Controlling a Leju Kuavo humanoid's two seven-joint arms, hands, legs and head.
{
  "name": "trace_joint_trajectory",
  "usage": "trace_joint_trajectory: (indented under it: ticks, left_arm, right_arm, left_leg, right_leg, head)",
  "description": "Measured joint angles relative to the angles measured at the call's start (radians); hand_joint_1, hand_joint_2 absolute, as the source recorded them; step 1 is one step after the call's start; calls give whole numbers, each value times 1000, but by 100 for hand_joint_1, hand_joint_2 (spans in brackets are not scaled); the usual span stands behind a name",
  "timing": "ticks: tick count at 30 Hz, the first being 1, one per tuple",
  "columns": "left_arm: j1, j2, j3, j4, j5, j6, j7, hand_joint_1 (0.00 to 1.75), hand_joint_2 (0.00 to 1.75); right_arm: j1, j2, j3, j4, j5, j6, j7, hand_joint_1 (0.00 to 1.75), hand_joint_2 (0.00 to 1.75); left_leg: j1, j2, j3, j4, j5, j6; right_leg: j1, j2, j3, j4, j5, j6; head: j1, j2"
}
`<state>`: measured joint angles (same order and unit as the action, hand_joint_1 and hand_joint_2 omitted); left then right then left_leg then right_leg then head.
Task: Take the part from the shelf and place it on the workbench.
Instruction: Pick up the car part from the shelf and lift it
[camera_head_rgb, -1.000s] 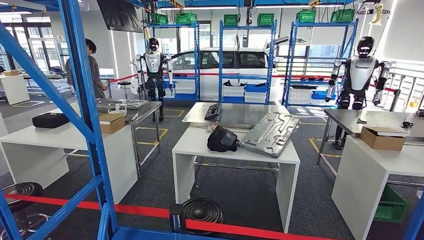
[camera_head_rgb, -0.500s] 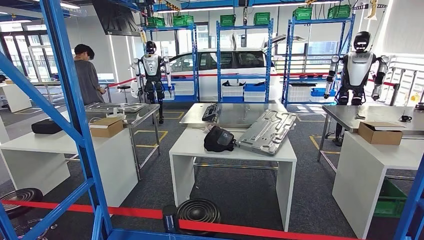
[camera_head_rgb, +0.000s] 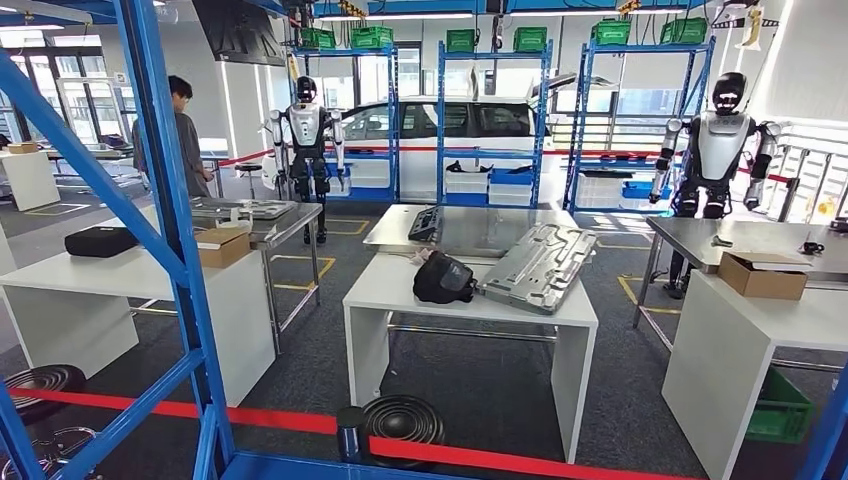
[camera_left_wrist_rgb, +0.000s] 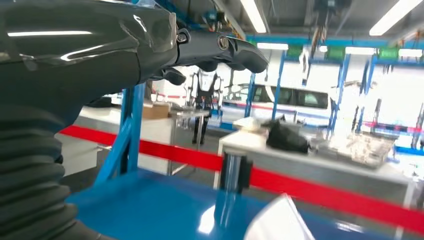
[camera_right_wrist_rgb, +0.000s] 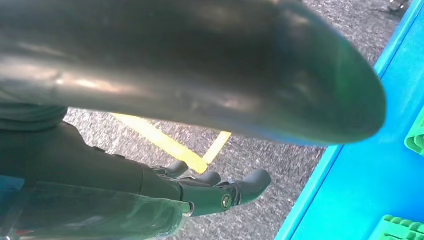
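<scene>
My left hand (camera_left_wrist_rgb: 150, 45) and right hand (camera_right_wrist_rgb: 200, 192) hold nothing, fingers loose. The part is not picked up yet; the worktop (camera_head_rgb: 400, 285) waits.

White workbench (camera_head_rgb: 395, 287) carries black bag (camera_head_rgb: 444, 279) beside tilted grey metal panel (camera_head_rgb: 540, 266).

A shelf post (camera_head_rgb: 165, 200) stands nearest, at the left. Behind it a barrier tape (camera_head_rgb: 480, 460) runs across. Beyond the tape, in the middle, stands a workbench (camera_head_rgb: 400, 285); on it a bag (camera_head_rgb: 443, 279) lies just left of a metal plate (camera_head_rgb: 540, 265). A table (camera_head_rgb: 60, 275) stands to the left, with a cardboard box (camera_head_rgb: 222, 245) on it. Another table (camera_head_rgb: 800, 310) stands to the right. Storage racks (camera_head_rgb: 490, 110) and a car (camera_head_rgb: 450, 125) are far behind.
</scene>
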<state>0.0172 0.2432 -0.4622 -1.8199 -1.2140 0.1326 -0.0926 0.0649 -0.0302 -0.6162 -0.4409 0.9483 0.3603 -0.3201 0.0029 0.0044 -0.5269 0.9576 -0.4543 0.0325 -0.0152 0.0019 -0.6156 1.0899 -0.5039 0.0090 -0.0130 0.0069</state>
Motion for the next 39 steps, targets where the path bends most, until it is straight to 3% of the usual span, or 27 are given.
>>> trace_joint_trajectory:
  ticks: [2,3,4,5,7,9,10,12,14,17,18,19,20,21,22,24,26,29,30,32,34,35,36,38,39]
  left_arm:
    - [12,-5,3,-22,5,5,-9,0,0]
    - [19,-6,4,-32,8,6,-14,0,0]
    - [26,-7,5,-40,13,6,-19,0,0]
    - [31,-7,6,-46,16,5,-22,0,0]
    - [37,-7,10,-55,18,5,-25,0,0]
    - [41,-7,12,-63,19,5,-28,0,0]
    - [42,-7,13,-66,20,5,-30,0,0]
    - [45,-7,14,-69,24,4,-35,0,87]
    - [49,-4,18,-70,29,5,-42,0,175]
    - [60,1,25,-64,31,10,-61,0,175]
    - [66,2,28,-60,31,11,-69,0,175]
    - [70,3,31,-56,30,12,-79,0,175]
    - [73,3,33,-53,29,12,-89,0,175]
    - [73,3,34,-51,28,11,-99,0,175]
    - [70,3,35,-51,26,9,-110,0,175]
    - [60,3,35,-50,21,-2,-130,0,175]
    - [48,8,30,-50,18,-23,-141,0,175]
    - [38,25,24,-51,17,-38,-139,0,175]
    - [36,30,23,-50,17,-38,-136,0,175]
    - [38,37,23,-50,16,-34,-131,0,175]
    - [46,46,24,-49,11,-26,-127,0,175]
    - [49,51,24,-48,8,-23,-125,0,175]
    - [52,56,25,-47,7,-20,-124,0,175]
    - [54,67,28,-44,7,-15,-121,0,175]
    - [55,74,30,-43,6,-13,-118,0,175]
  right_arm:
    - [2,-2,0,-2,2,0,4,0,0]
    - [3,-3,0,-2,3,-1,5,0,0]
    - [3,-4,0,-2,4,-1,5,0,0]
    - [4,-5,0,-2,5,-2,5,0,0]
    - [3,-10,0,-2,5,-3,4,0,0]
    - [2,-13,0,-2,5,-4,4,0,0]
    - [2,-14,0,-2,6,-5,3,0,0]
    - [3,-14,0,-2,6,-7,2,0,0]
    - [3,-14,0,-2,6,-12,1,0,0]
    - [10,-16,-1,-5,8,-18,2,0,0]
    - [16,-17,-3,-10,10,-15,6,0,0]
    - [23,-17,-6,-19,13,-8,12,0,0]
    - [31,-16,-11,-32,17,3,20,0,0]
    - [40,-13,-17,-49,20,17,31,0,0]
    - [49,-8,-26,-72,23,34,44,0,0]
    - [71,15,-53,-143,33,79,69,0,0]
    - [91,42,-85,-225,56,132,79,0,0]
    - [108,70,-114,-305,88,176,69,0,0]
    - [110,76,-120,-320,96,179,63,0,0]
    - [110,81,-128,-337,109,179,50,0,0]
    - [108,82,-132,-342,124,176,41,0,0]
    - [108,82,-132,-344,129,175,40,0,0]
    - [108,82,-132,-347,133,174,40,0,0]
    - [106,80,-133,-356,137,174,38,0,0]
    - [104,79,-133,-360,138,175,36,0,0]
  left_leg:
    - [-2,0,-3,-1,2,2]
    - [-2,0,-4,-1,2,2]
    - [-2,-1,-4,0,1,2]
    - [-2,-1,-3,1,1,1]
    - [-2,-4,-3,8,-4,-6]
    - [-6,-6,-8,19,-10,-17]
    - [-7,-6,-10,21,-12,-21]
    - [-5,-6,-14,24,-14,-29]
    - [-1,-6,-33,63,-41,-38]
    - [4,-6,-122,250,-132,-50]
    - [4,-5,-151,306,-150,-51]
    - [5,-6,-165,330,-150,-50]
    - [5,-6,-162,318,-132,-48]
    - [4,-6,-139,267,-98,-44]
    - [2,-6,-104,195,-59,-36]
    - [-5,-6,-43,72,-17,-21]
    - [-11,-5,-28,35,-18,-13]
    - [-6,-2,-15,10,-3,-4]
    - [-4,-1,-9,1,3,0]
    - [-3,1,-7,-5,8,5]
    - [-3,1,-8,-4,8,6]
    - [-2,1,-8,-3,8,5]
    - [-2,-1,-7,-2,7,3]
    - [-3,-4,-9,10,0,-6]
    - [-4,-5,-11,17,-4,-12]
  right_leg:
    - [-1,0,-64,139,-58,-1]
    - [-1,0,-84,183,-71,2]
    - [-2,0,-84,188,-68,9]
    - [-4,-1,-63,149,-48,17]
    - [-8,-2,14,1,4,30]
    - [-8,-1,60,-91,31,22]
    - [-5,-1,62,-96,31,12]
    - [-5,0,62,-97,34,-2]
    - [-9,0,63,-98,37,-13]
    - [-8,0,62,-99,37,-21]
    - [-6,0,62,-99,36,-22]
    - [-4,0,62,-98,36,-22]
    - [-2,0,63,-98,35,-23]
    - [0,1,64,-98,35,-23]
    - [1,2,65,-99,35,-23]
    - [6,3,65,-98,35,-21]
    - [7,3,61,-99,37,-14]
    - [8,2,51,-83,27,-5]
    - [9,2,35,-47,8,-6]
    - [7,1,-27,85,-50,-11]
    - [4,1,-78,190,-83,-3]
    - [1,1,-77,188,-75,5]
    - [-4,0,-55,143,-52,16]
    - [-11,-2,19,-4,3,31]
    - [-12,-2,44,-56,20,28]
  head:
    - [2,0]
    - [3,0]
    - [4,0]
    - [4,0]
    - [6,0]
    - [6,0]
    - [5,0]
    - [4,0]
    - [3,0]
    - [-1,0]
    - [-1,0]
    - [-1,0]
    - [-2,0]
    - [-2,0]
    - [-2,0]
    - [-2,0]
    - [-2,0]
    - [-1,0]
    - [0,0]
    - [2,0]
    - [4,0]
    - [4,0]
    - [5,0]
    - [6,0]
    - [6,0]
